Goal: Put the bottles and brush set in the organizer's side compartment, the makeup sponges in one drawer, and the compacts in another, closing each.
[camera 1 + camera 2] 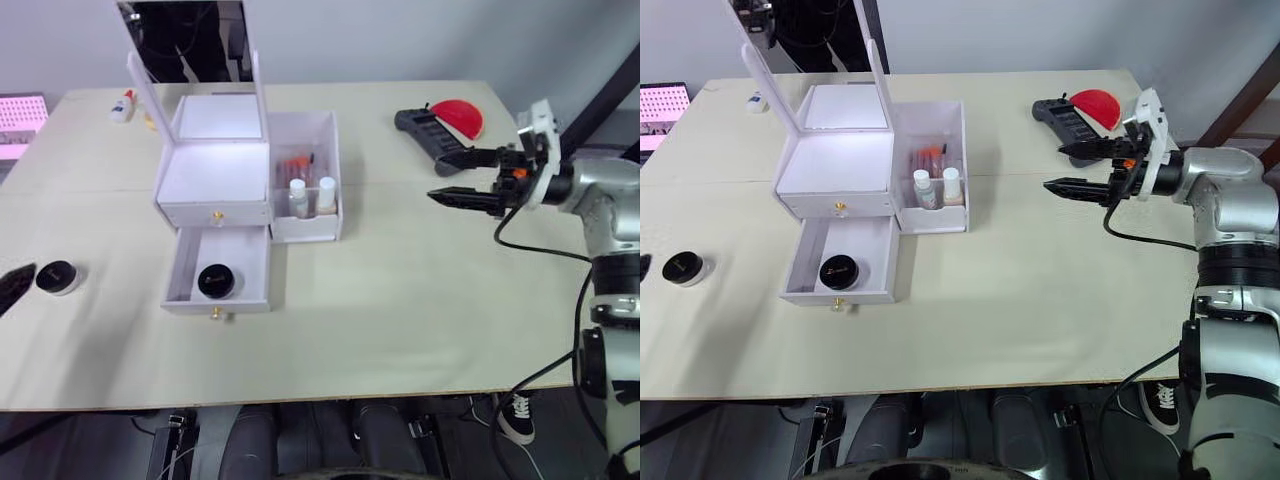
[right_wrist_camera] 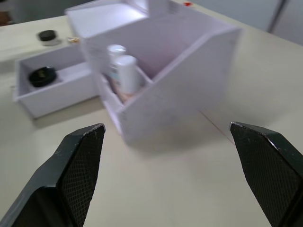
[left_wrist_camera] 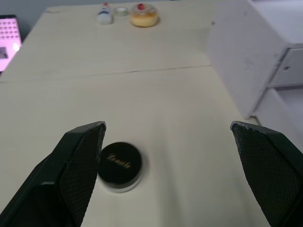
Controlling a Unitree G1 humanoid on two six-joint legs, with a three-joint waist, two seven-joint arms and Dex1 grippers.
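Observation:
The white organizer stands with its mirror lid up. Two white bottles and the red brush set stand in its side compartment. The upper drawer is shut. The lower drawer is pulled out with one black compact inside. A second black compact lies on the table to the left, just ahead of my open left gripper and near one of its fingers. My right gripper hovers open and empty, well right of the organizer. The makeup sponges are out of view.
A black and red object lies at the back right, just behind my right gripper. A small glue bottle and a yellow jar sit at the back left. A pink pad lies off the left edge.

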